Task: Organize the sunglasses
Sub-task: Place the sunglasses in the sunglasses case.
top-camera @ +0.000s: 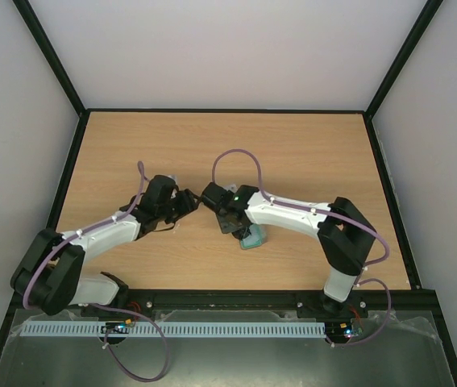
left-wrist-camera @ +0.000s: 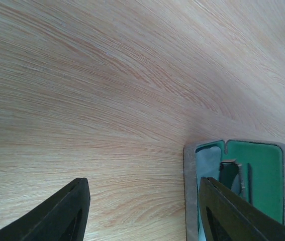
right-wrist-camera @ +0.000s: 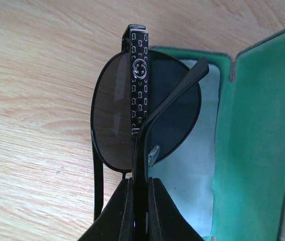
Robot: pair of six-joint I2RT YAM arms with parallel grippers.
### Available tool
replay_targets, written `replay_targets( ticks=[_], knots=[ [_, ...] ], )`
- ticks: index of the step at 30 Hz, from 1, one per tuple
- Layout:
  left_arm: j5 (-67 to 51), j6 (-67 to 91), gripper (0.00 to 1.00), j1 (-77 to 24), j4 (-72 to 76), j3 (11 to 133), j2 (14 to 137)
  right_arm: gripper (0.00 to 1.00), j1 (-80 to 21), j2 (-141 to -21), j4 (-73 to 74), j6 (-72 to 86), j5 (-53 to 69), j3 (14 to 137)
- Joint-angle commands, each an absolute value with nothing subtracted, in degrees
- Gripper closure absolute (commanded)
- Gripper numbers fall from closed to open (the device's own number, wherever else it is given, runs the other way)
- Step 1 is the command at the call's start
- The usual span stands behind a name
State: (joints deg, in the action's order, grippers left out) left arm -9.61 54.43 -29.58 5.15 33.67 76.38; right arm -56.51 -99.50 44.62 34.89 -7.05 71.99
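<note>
Now placing: right end effector (right-wrist-camera: pixel 139 184) clamping sunglasses (right-wrist-camera: pixel 113 125) at open case (right-wrist-camera: pixel 253 140) rim; left end effector (left-wrist-camera: pixel 143 187) gaping (empty). Next needing lowering inside, releasing.

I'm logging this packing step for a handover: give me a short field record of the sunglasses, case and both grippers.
sunglasses: thin dark wire frame, brownish lenses, temple arms crossing a lens, held partly over the case
case: grey rectangular case, green lining, lying open on the light wooden table
cloth: pale cloth inside the case
right gripper: shut on the sunglasses
left gripper: open, nothing between its fingers, by the case's rim
sunglasses touching case: cannot tell
</note>
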Motion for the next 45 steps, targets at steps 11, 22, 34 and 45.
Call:
replay_targets(
  ticks=[11, 22, 34, 45],
  knots=[
    [-9.08, 53.09, 0.38, -28.69, 2.78, 32.1, 73.52, 0.99, -57.39, -102.26, 46.66, 36.19, -21.63, 69.82],
    [-8.96, 53.09, 0.38, -28.69, 3.07, 32.55, 75.31, 0.99, -57.82, -104.98, 45.27, 37.76, -23.75, 68.07],
    [-8.77, 53.15, 0.39, -28.72, 3.25, 32.39, 75.74, 0.99, -59.17, -107.66, 41.95, 37.66, -20.92, 67.86],
    [-8.79, 53.26, 0.39, -28.67, 3.61, 31.87, 75.71, 0.99, -59.3, -107.45, 37.03, 37.34, -14.35, 65.98]
  ],
)
